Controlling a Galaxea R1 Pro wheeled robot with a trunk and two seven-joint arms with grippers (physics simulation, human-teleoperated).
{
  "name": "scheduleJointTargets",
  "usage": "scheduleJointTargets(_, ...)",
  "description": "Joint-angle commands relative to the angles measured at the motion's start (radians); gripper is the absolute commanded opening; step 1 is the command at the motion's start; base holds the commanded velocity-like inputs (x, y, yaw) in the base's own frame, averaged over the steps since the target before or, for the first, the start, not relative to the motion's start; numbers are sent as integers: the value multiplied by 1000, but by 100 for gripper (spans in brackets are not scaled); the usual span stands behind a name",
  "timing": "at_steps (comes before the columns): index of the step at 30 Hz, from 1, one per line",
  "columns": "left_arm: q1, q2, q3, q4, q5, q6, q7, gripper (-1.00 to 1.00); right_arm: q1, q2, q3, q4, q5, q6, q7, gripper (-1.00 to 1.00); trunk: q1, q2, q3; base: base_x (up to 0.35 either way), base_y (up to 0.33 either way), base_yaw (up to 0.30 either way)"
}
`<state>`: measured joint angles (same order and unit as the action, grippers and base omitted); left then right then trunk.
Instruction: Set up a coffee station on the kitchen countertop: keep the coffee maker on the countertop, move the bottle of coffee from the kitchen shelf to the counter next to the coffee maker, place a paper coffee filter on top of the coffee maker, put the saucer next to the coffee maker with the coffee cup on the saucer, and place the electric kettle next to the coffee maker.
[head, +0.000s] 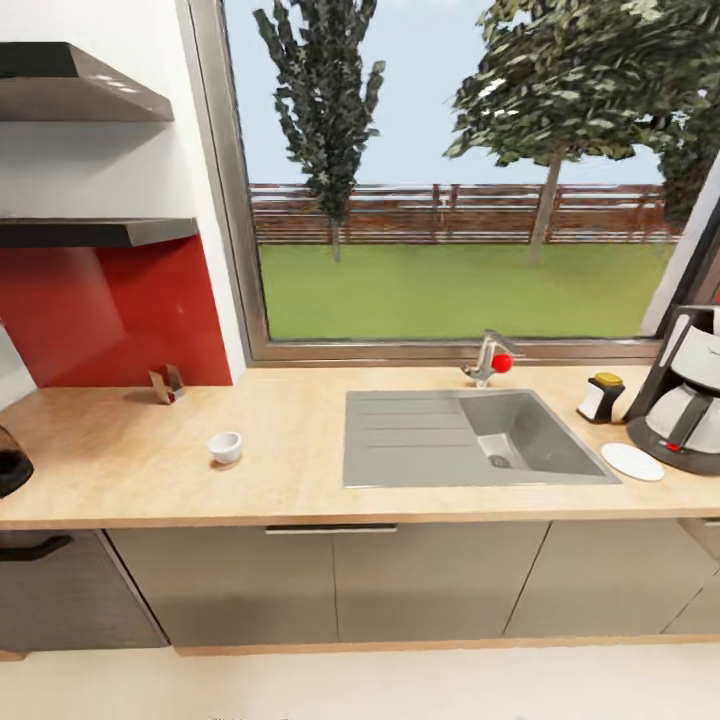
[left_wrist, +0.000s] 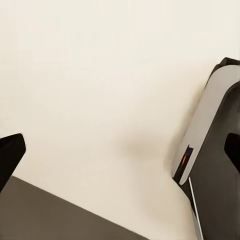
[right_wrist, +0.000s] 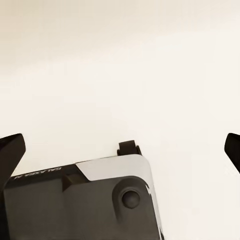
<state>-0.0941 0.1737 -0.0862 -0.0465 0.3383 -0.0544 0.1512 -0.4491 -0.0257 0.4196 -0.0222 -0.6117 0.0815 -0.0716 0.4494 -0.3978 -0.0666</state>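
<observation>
head view of a kitchen table in light wood, set under a wide window that looks onto grass, trees and a fence. a grey sink with a draining board is sunk into the table right of centre, and a tap with a red knob stands behind it. the coffee maker, black and white, stands on the table at the far right, cut by the frame edge. the white saucer lies flat just beside the coffee maker's base, between it and the sink. a small black and white object with a yellow top stands near the coffee maker, behind the saucer. the white coffee cup stands upright on the table left of the sink, well apart from the saucer. a small brown holder stands near the red wall panel, under two dark shelves. a dark object is cut by the left frame edge. both wrist views face pale floor and parts of the robot's body; the left hand and right hand show dark fingertips at the frame edges, so the right fingers stand apart, while the left hand's state cannot be told.
</observation>
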Motion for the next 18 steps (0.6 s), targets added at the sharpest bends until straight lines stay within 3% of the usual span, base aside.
scheduleJointTargets(1,-1,0,-8,1,8,-2,2,100,0,0,8,-2,-7,6,-5,100,1,-2,-2,0,309,237)
scheduleJointTargets(18,-1,0,-7,-1,9,-4,2,100,0,0,8,-2,-7,6,-5,100,1,-2,-1,0,310,239)
